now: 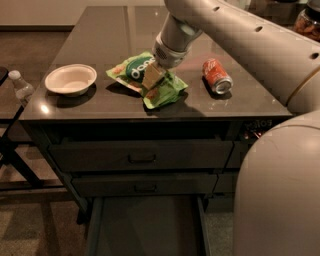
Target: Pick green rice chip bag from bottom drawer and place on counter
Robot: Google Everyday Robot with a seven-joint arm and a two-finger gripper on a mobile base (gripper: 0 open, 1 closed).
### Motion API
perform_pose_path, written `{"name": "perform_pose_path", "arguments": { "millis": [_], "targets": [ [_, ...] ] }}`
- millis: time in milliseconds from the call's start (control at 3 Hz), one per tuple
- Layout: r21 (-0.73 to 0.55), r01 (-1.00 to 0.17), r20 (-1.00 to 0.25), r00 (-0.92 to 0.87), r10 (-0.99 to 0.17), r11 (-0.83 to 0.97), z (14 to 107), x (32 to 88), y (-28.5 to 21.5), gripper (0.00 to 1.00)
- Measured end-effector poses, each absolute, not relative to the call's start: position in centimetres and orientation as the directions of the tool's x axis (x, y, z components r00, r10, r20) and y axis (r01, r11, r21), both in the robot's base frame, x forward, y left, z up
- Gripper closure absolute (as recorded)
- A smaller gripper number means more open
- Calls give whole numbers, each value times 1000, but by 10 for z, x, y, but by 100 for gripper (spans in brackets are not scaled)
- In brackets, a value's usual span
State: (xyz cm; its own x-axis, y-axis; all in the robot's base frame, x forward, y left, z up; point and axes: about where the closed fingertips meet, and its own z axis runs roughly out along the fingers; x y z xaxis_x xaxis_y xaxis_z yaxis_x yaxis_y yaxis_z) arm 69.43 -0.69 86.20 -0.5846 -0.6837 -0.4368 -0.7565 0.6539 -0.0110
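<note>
The floor (40, 55) was brown carpet, under dim warm light. A pale wall (35, 12) stood behind, a black frame (17, 165) at left.
</note>
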Motion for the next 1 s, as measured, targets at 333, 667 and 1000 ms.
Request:
{"name": "perform_pose_path", "arguments": {
  "millis": [333,667,1000],
  "targets": [
    [-11,-757,-437,-585,-684,654,862,694,-7,13],
    [-11,-757,-437,-585,-684,654,862,694,-7,0],
    [-11,-757,-437,-585,-684,654,862,694,-7,0]
  ]
}}
